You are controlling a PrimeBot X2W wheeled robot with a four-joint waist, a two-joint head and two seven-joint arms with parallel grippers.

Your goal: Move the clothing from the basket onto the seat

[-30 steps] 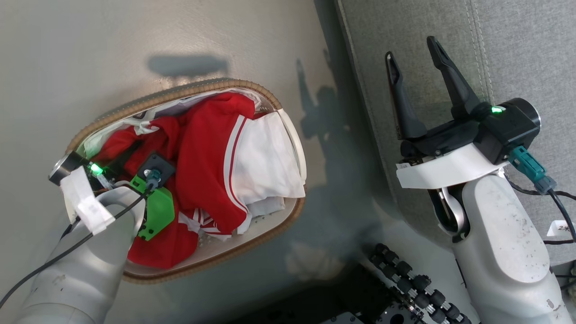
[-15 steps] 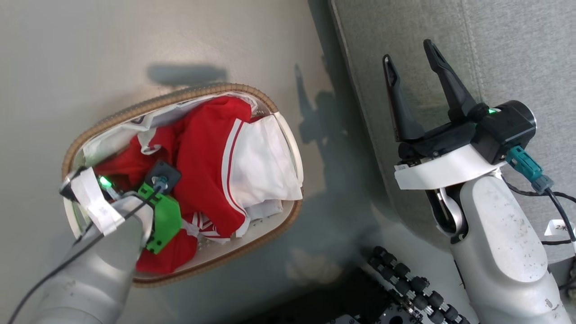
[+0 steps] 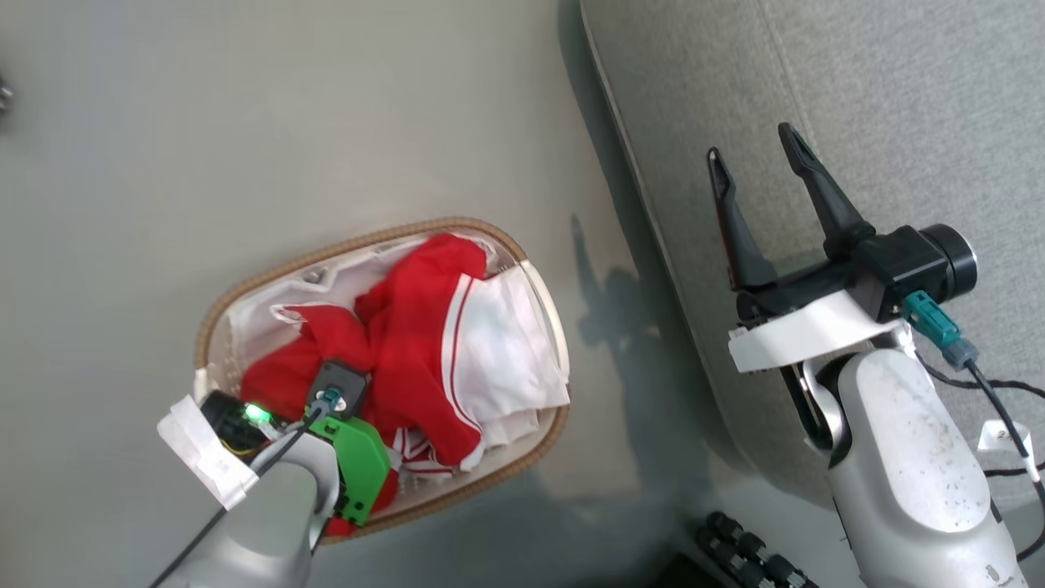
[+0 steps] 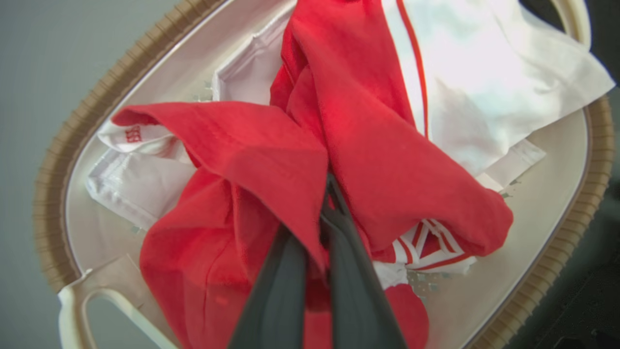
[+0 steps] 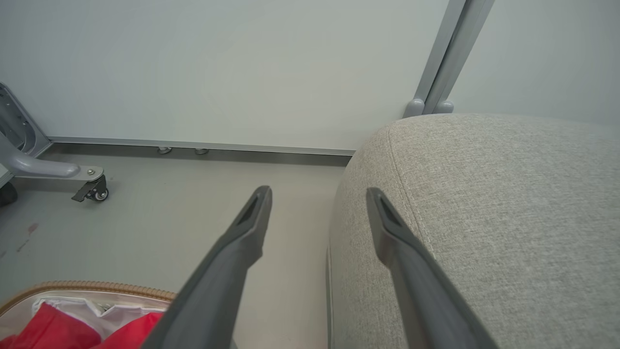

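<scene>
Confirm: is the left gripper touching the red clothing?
Touching. Left wrist view shows the left gripper shut on the clothing, red fabric draped over its closed jaws.

From the head: high, steeply down on basket [image 3: 367, 237], floor [image 3: 245, 122] and seat [image 3: 898, 82]. From the left wrist: very near, straight onto clothing [image 4: 378, 160] in the basket. From the right wrist: low, toward a wall [image 5: 242, 72] (seat corner, basket rim shared with head view).

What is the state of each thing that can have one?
Oval white plastic basket with brown woven rim: upright on the floor, loaded.
Soft bright red clothing with white panels: heaped in the basket.
Large grey woven-fabric seat: no clothing on the visible part.
Left gripper: shut on the clothing.
Right gripper: open, holding nothing.
</scene>
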